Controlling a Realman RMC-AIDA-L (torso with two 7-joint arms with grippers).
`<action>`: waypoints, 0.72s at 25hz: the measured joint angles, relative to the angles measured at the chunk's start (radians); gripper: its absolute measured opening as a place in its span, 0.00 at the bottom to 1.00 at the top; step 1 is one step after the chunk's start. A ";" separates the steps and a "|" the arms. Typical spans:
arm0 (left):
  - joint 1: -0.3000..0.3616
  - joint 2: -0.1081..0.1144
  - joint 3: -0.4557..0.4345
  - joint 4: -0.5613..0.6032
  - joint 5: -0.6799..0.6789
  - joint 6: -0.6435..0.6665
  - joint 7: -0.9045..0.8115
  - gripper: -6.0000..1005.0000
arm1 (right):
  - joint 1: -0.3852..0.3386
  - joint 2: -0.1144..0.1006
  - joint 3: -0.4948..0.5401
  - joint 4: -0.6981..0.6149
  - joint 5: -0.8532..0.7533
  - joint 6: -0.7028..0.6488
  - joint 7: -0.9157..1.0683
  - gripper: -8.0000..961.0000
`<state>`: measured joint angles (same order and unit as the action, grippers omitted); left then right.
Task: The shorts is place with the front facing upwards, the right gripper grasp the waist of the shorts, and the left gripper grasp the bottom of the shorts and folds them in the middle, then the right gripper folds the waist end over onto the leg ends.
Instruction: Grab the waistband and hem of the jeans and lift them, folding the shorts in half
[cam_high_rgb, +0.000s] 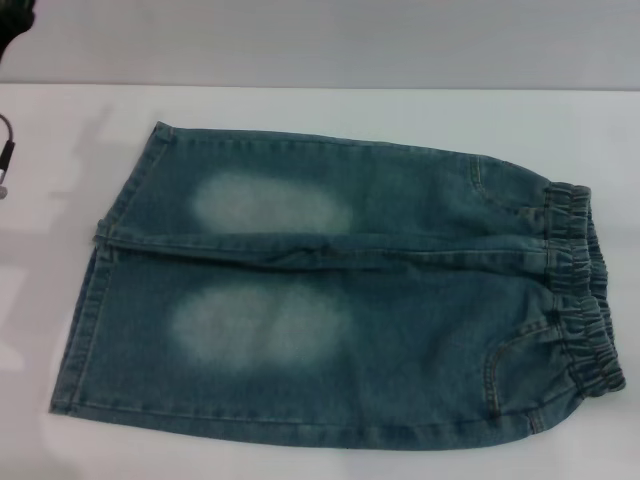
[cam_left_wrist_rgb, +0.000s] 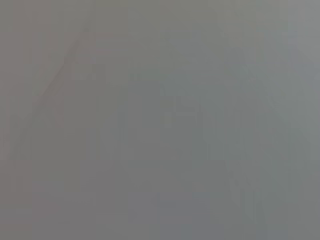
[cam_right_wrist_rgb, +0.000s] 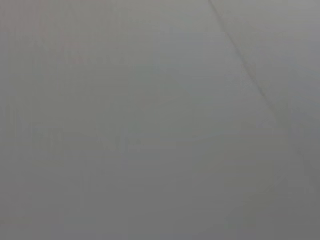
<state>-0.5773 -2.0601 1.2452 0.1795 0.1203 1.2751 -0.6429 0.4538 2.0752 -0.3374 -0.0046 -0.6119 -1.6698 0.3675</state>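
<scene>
The shorts lie flat and spread out on the white table in the head view, front side up, with two pale faded ovals on the legs. The ruffled elastic waist is at the right end. The bottom, with its two straight leg hems, is at the left end. Neither gripper is in the head view, and nothing touches the denim. Both wrist views show only a plain grey surface, with no fingers and no cloth.
A dark part pokes in at the far left edge of the head view, and another dark shape sits in the top left corner. A grey wall runs behind the table's far edge.
</scene>
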 joint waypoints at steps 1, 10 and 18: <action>0.006 0.003 0.019 0.014 0.000 0.000 -0.007 0.77 | -0.001 0.000 0.000 0.000 0.000 0.000 0.000 0.64; 0.002 0.106 0.214 0.104 0.048 -0.056 -0.260 0.76 | -0.001 0.000 0.000 0.000 0.000 -0.002 0.002 0.64; -0.013 0.261 0.193 0.281 0.485 -0.093 -0.778 0.76 | -0.010 -0.004 -0.003 -0.018 -0.002 0.007 0.073 0.63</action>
<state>-0.5901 -1.7989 1.4381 0.4609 0.6058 1.1826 -1.4205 0.4443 2.0711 -0.3407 -0.0225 -0.6137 -1.6630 0.4408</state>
